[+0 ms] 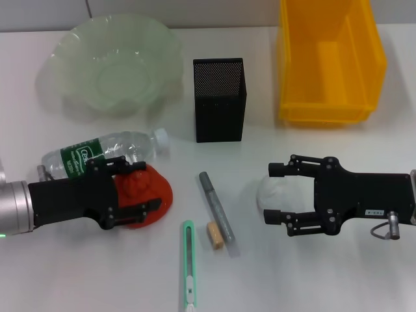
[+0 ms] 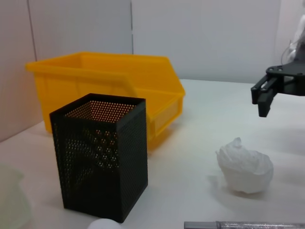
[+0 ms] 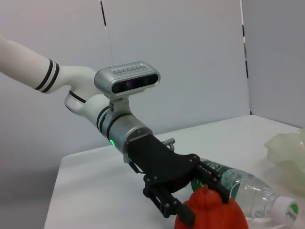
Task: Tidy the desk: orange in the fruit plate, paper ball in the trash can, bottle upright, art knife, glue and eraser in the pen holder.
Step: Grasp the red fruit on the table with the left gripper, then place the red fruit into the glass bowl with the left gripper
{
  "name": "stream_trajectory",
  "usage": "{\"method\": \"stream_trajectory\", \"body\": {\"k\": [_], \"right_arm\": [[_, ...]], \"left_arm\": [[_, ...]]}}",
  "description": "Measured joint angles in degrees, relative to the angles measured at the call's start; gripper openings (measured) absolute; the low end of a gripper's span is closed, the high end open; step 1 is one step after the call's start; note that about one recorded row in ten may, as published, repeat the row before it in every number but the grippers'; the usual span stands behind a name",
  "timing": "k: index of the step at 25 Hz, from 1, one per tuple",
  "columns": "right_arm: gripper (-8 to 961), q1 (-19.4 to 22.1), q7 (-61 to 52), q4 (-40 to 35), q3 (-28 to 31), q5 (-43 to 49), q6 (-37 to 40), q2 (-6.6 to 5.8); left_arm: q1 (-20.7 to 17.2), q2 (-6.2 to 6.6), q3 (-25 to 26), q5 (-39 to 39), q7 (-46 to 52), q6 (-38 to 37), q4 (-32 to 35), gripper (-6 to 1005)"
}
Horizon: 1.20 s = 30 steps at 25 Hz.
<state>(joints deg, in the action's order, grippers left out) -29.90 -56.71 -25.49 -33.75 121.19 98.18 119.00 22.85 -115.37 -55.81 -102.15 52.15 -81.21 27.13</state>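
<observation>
Your left end effector [image 1: 133,190] is spread around the orange [image 1: 144,195], fingers flanking it without clamping yet, low on the counter [image 1: 338,279] just beside the lying bottle [image 1: 104,154]. Over on the other side, your right end effector [image 1: 276,193] is wide open above the paper ball [image 1: 272,194], also not closed. Watch that left side: the bottle sits so close that a finger could nudge it and send it rolling as you close. The orange is round, so an off-centre squeeze may pop it out toward the art knife [image 1: 187,266]. The fruit plate [image 1: 114,62] waits well behind; the trash can [image 1: 328,62] is far back right, pen holder [image 1: 219,99] between them. The paper ball is light and could skid away from one finger.
</observation>
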Motion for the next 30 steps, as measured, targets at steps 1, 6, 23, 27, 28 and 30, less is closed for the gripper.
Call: {"method": "stream_trajectory", "body": {"k": [1,6,23,27,28,30], "right_arm": [[830,0.0,0.0,0.0,0.0,0.0,0.0,0.0],[830,-0.1,-0.1,0.0,0.0,0.0,0.0,0.0],[829,0.0,-0.1,0.0,0.0,0.0,0.0,0.0],[829,0.1,-0.1,0.0,0.0,0.0,0.0,0.0],[829,0.1,-0.1,0.0,0.0,0.0,0.0,0.0],[829,0.1,-0.1,0.0,0.0,0.0,-0.1,0.0]], "left_arm": [[0.0,-0.09,0.0,-0.4,-0.5,0.0,0.3,761],[0.4,-0.12,0.0,-2.2,-0.7,0.0,0.5,635],[0.9,-1.08,7.9,-2.1,-0.1,-12.7,1.7,193],[1.6,-3.02,14.5,-0.8,-0.5,-14.4,1.1,125],[1.6,-3.02,14.5,-0.8,-0.5,-14.4,1.1,118],[2.2,-3.2,15.7,1.1,-0.7,-14.3,-0.5,105]]}}
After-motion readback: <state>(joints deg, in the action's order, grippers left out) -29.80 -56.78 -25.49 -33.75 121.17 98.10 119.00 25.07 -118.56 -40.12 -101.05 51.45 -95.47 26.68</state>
